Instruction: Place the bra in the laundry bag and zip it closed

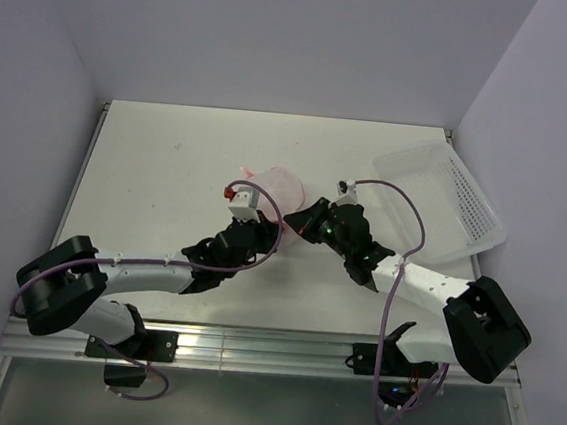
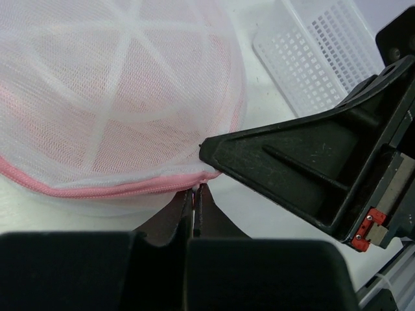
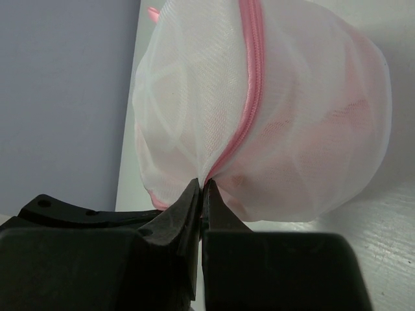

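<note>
We see a white table (image 1: 148, 159) with a perforated basket (image 1: 456, 199) at its right. The mesh laundry bag (image 1: 284, 185) sits mid-table, with the pink bra (image 3: 350, 123) inside. The left gripper (image 2: 194, 191) and right gripper (image 3: 202, 188) each pinch its zipper rim.

The left arm (image 1: 142, 274) and right arm (image 1: 427, 285) are white tubes between bulky black joint housings, each trailed by a looping purple cable (image 1: 398, 187). The left hand (image 2: 194, 194) and right hand (image 3: 202, 188) are matte black with wedge-shaped fingers. The right one carries a small red tag (image 2: 360, 241) and silver screws (image 2: 371, 218).
</note>
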`<state>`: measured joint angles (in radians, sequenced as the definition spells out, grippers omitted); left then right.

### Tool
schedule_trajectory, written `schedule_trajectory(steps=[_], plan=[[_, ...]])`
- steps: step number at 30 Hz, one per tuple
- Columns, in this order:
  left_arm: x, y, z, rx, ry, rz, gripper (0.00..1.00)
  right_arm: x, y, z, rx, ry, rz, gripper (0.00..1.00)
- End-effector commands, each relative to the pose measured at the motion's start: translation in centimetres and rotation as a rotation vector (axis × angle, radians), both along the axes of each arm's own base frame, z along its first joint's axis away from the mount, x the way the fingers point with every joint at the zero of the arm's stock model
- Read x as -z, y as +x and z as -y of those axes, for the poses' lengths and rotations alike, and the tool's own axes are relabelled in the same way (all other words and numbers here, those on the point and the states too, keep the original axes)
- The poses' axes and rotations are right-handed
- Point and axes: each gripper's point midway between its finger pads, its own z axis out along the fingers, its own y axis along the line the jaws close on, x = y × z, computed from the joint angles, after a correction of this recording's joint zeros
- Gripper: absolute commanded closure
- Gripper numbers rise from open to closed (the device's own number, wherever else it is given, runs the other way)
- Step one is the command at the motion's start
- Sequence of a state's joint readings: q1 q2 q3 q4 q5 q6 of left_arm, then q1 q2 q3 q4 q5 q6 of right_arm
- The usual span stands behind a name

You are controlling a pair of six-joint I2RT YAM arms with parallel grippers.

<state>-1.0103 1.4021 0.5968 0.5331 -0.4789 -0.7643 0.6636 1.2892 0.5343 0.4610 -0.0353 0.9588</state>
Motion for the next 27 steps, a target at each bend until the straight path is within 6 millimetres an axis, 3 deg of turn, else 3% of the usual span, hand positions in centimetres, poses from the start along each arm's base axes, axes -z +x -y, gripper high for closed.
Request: schedule_trajectory(steps=[1, 9, 14, 18, 23, 24, 27], plan=[[-0.6, 0.4, -1.9, -0.053, 0.054, 0.039, 1.0, -1.2, -0.4, 0.2, -0.023, -0.016, 0.057, 1.0], [0.1, 0.0, -9.1, -0.161, 0.115, 0.035, 1.0, -0.6, 0.1, 2.3, -0.031, -0.085, 0.077, 1.0], [-0.1, -0.1, -12.3, -0.206, 0.132, 0.032, 1.0, -0.1, 0.7, 3.2, -0.048, -0.138, 0.067, 1.0], [0.7, -0.8, -13.3, -0.203, 0.155, 0.013, 1.0, -0.4, 2.0, 4.5, -0.018, -0.19, 0.07, 1.0], [0.9, -1.5, -13.3, -0.187, 0.11, 0.002, 1.0, -2.1, 3.2, 3.3, -0.05, -0.179, 0.094, 1.0], [0.5, -1.6, -12.8, -0.173, 0.076, -0.003, 1.0, -2.2, 3.4, 3.0, -0.054, -0.174, 0.087, 0.93], [-0.1, -1.9, -11.9, -0.152, -0.002, -0.018, 1.0, -3.5, 2.9, 2.6, -0.051, -0.153, 0.111, 0.44]])
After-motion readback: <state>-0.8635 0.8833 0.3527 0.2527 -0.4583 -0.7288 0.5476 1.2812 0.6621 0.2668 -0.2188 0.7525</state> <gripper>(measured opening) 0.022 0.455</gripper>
